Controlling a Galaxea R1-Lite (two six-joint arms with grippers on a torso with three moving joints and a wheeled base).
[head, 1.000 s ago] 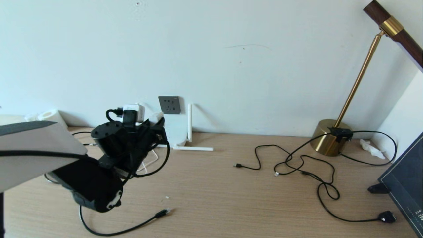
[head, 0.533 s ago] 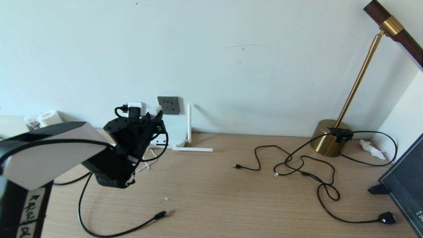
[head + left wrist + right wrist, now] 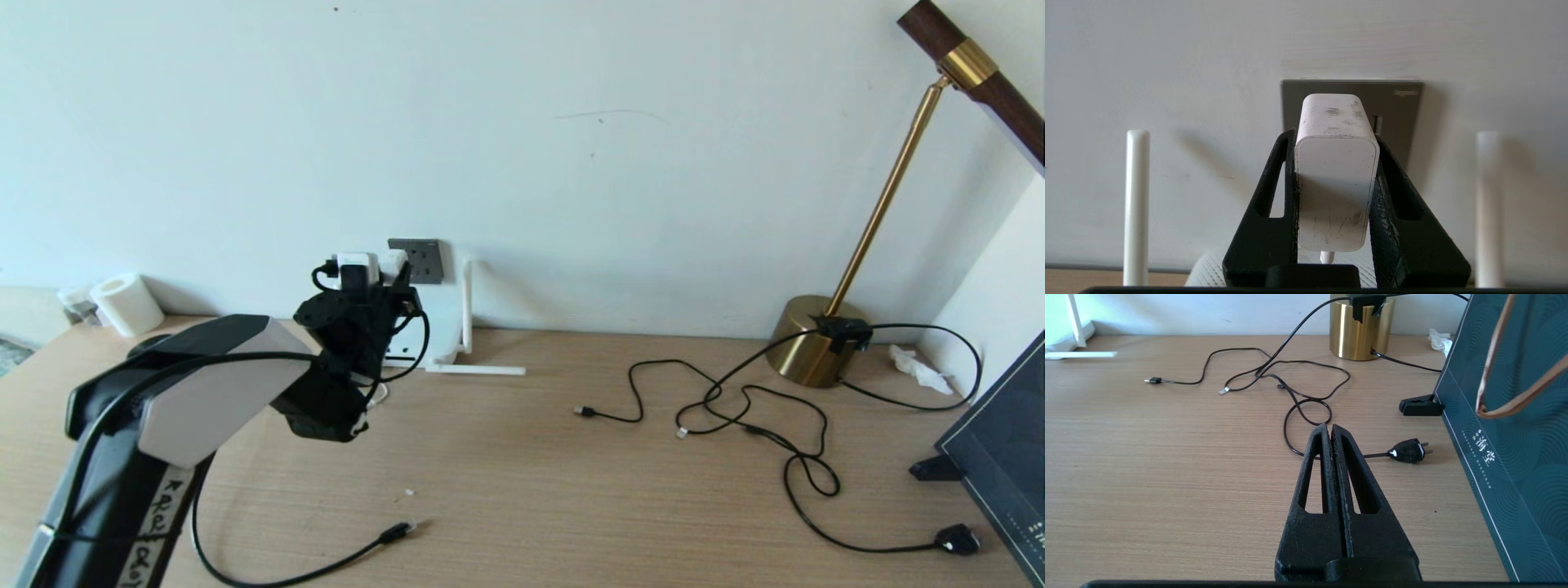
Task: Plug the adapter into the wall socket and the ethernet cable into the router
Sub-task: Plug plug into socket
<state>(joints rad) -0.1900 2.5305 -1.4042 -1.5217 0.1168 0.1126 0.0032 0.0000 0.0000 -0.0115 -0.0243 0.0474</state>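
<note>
My left gripper [image 3: 393, 276] is shut on the white adapter [image 3: 394, 265] and holds it up close to the wall. The adapter is at the left edge of the dark grey wall socket [image 3: 424, 260]. In the left wrist view the adapter [image 3: 1336, 188] sits between both fingers, in front of the socket plate [image 3: 1398, 108]; I cannot tell if they touch. The white router [image 3: 437, 327] stands under the socket with two antennas [image 3: 469, 302] upright. The ethernet cable [image 3: 310, 567] lies on the desk, its plug [image 3: 400, 529] free. My right gripper [image 3: 1329, 426] is shut and empty above the desk.
Thin black cords [image 3: 735, 400] sprawl across the right half of the wooden desk [image 3: 522, 474], ending in a black plug [image 3: 955, 537]. A brass lamp base [image 3: 812, 339] stands at the wall and a dark bag [image 3: 1004, 441] at the right edge. A paper roll [image 3: 126, 304] sits far left.
My left arm has stretched forward and to the right, carrying the adapter up to the wall socket. The right gripper has not moved.
</note>
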